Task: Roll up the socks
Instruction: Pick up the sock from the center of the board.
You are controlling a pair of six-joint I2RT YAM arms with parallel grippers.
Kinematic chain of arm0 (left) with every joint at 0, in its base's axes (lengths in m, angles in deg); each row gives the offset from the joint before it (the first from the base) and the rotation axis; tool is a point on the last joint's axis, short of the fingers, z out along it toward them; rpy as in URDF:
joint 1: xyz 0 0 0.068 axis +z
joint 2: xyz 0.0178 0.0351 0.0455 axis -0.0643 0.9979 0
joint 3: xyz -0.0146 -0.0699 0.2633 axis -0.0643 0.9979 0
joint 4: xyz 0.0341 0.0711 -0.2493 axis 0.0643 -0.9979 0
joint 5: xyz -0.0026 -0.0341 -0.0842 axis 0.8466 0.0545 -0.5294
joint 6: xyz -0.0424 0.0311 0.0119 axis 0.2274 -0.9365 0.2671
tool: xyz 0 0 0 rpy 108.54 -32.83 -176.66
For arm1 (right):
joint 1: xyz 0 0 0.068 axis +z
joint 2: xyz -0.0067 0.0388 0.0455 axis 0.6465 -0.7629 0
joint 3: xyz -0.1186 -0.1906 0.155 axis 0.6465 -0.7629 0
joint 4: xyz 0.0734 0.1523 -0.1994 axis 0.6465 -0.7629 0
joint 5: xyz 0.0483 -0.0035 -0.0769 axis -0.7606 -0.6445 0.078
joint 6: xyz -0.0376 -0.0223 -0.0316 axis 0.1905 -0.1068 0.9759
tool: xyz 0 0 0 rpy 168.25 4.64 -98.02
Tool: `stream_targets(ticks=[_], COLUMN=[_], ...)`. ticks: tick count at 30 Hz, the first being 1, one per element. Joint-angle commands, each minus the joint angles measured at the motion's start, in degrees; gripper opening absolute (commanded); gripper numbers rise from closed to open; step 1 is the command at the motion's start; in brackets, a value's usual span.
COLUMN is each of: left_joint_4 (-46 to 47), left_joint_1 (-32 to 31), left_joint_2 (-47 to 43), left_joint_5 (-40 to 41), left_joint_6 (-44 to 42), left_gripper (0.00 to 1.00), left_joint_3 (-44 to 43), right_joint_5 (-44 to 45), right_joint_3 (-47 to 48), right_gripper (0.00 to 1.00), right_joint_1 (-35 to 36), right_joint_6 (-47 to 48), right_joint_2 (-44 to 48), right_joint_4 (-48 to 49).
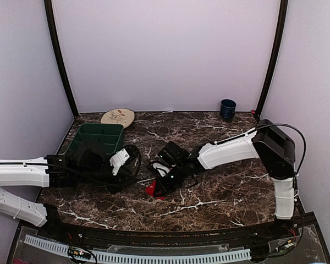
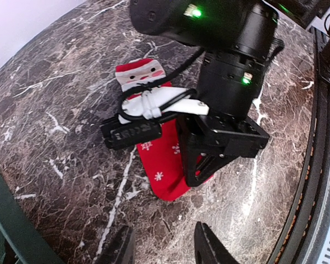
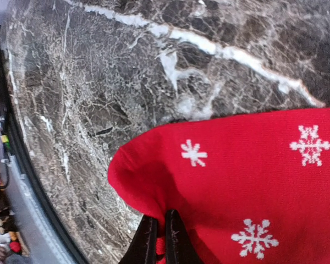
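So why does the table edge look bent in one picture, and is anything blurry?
Left wrist view: the wide lens bows the edge of the brown marble table. Right wrist view: the red fabric sock with white snowflakes is sharp, close up. Top view: soft, even light.

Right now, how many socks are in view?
1: the red snowflake sock, lying mid-table, its edge pinched by the right fingers. Another could be hidden from view.

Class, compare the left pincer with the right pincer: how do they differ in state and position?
The left pincer is open and empty; the right pincer is shut on the edge of the red snowflake sock. The left pincer hangs clear of the sock; the right pincer touches it. Both have dark fingers.
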Motion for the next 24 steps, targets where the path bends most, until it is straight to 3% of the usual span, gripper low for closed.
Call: stream_targets(ticks=[1,14,24], left_joint_4=[2.8,5.6,8.9], left_joint_1=[0.3,0.2,0.2], left_joint_2=[2.8,11.1,18.0], left_joint_5=[-6.6,-12.7,-11.8], left_joint_6=[-4.1,-9.4,-13.3], left_gripper=[0.39,0.37,0.40], left_joint_3=[0.6,-0.7,-3.3], right_joint_5=[-10.2,-22.0,-23.7], right_joint_3=[-2.4,-4.8,-3.3], right_gripper=[0.06,0.05,0.05], right_joint_1=[-2.5,-6.9,-8.5], right_joint_6=[-4.9,-12.9,-12.0], right_joint_2=[2.0,1.6,0.6], right_joint_4=[3.8,8.8,4.0])
